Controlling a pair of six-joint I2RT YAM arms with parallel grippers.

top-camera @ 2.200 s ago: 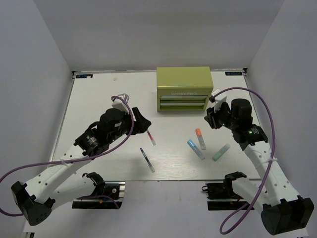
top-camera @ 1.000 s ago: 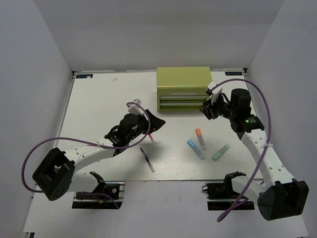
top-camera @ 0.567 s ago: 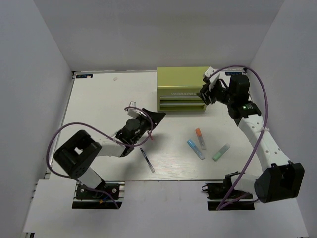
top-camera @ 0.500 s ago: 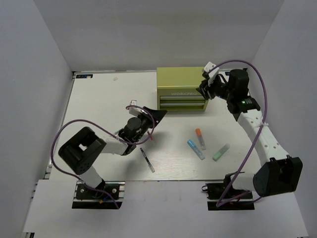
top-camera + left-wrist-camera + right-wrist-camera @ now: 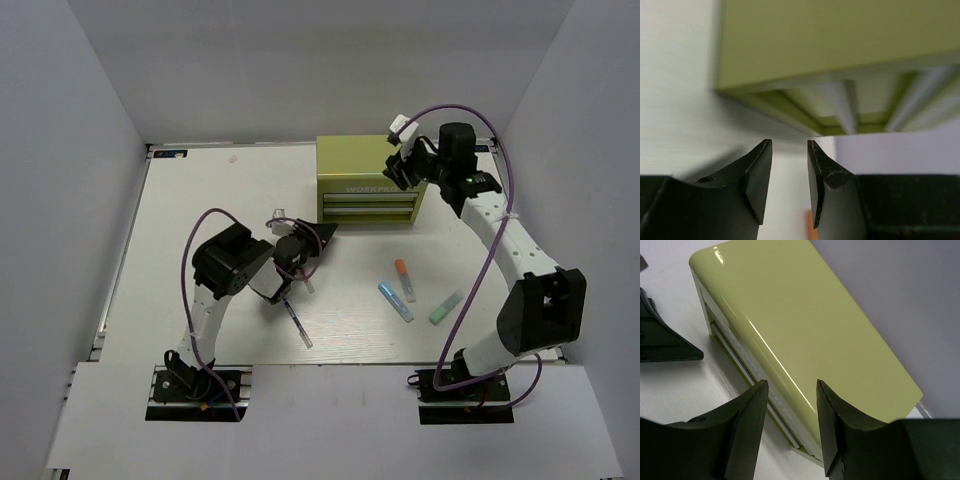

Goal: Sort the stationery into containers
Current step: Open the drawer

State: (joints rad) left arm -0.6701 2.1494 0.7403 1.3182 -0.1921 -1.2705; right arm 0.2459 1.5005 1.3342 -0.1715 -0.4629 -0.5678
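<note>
Carefully: my right tool (image 5: 791,385), parted and empty over the three o'clock side of the chest (image 5: 368,158), could shove it; left tool (image 5: 789,144) narrow, empty.

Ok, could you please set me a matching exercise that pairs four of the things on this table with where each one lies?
Things:
1. tool chest
2. orange-capped marker
3. pale green stick
4. purple-tipped pen

Places:
a. furthest right of the loose pieces
b. closest to the near edge of the table
c. at the far side, both drawers shut
d. right beside the blue marker

Pairs: 1-c, 2-d, 3-a, 4-b.
</note>
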